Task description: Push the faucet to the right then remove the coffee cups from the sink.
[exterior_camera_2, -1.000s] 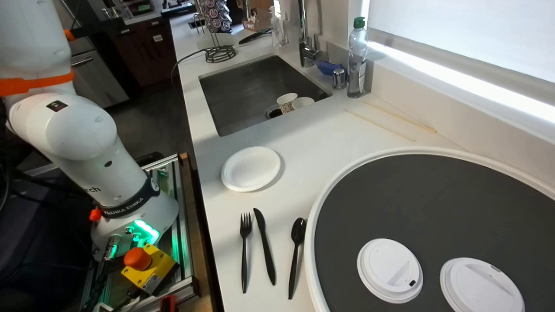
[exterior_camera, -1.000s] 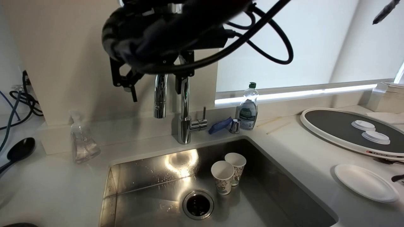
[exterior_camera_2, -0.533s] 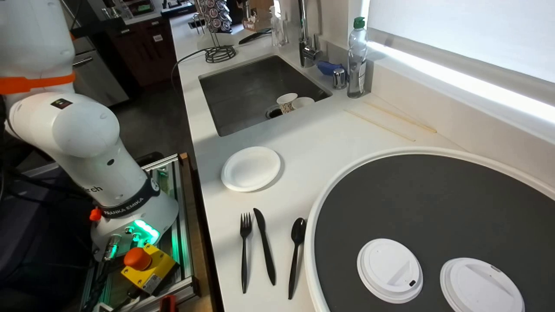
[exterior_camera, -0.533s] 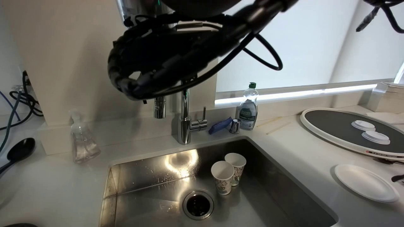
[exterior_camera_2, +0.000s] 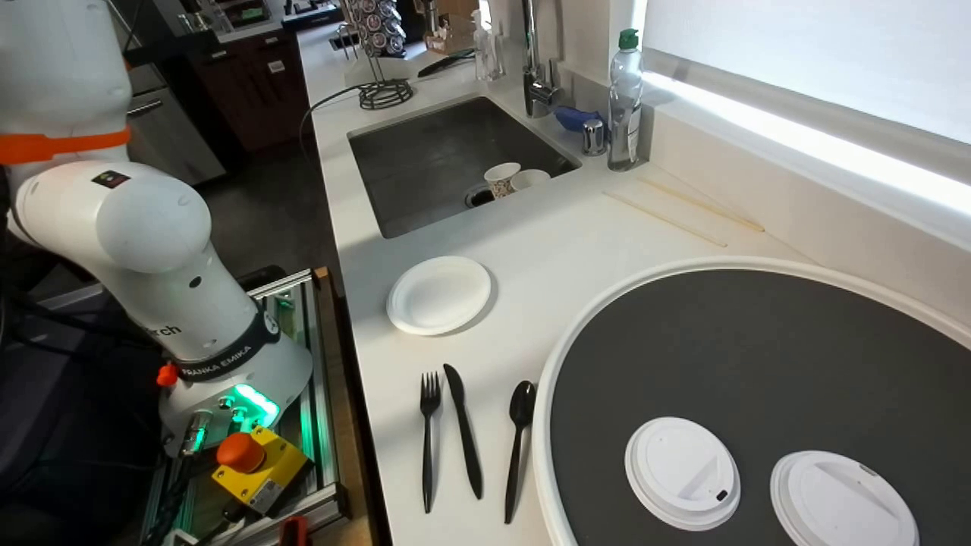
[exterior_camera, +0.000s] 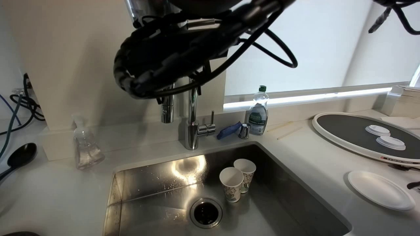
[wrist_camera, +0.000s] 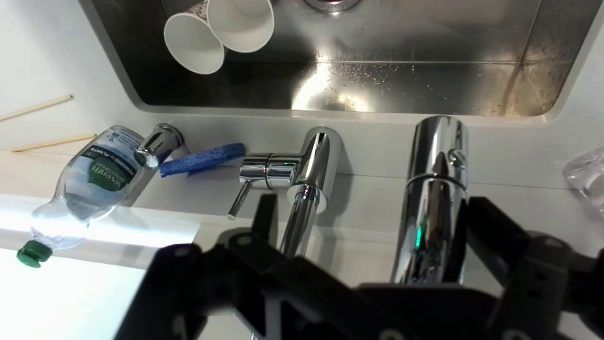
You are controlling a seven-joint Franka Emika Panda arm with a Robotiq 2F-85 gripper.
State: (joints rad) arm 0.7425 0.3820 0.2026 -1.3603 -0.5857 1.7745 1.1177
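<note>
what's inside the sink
Two upright coffee cups and the drain can be seen in the sink. In an exterior view, one cup partly covers the other; whatever lies beneath them is hidden.

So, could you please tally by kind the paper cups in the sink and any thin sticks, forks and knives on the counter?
Paper cups: 2
Thin sticks: 2
Forks: 1
Knives: 1
Total: 6

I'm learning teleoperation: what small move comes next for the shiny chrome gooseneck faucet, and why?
Probably ease the open black gripper rightward, toward the side with the white paper cups. In the wrist view, the chrome faucet has its spout between the fingers, close beside one, which could push it; contact is unclear.
</note>
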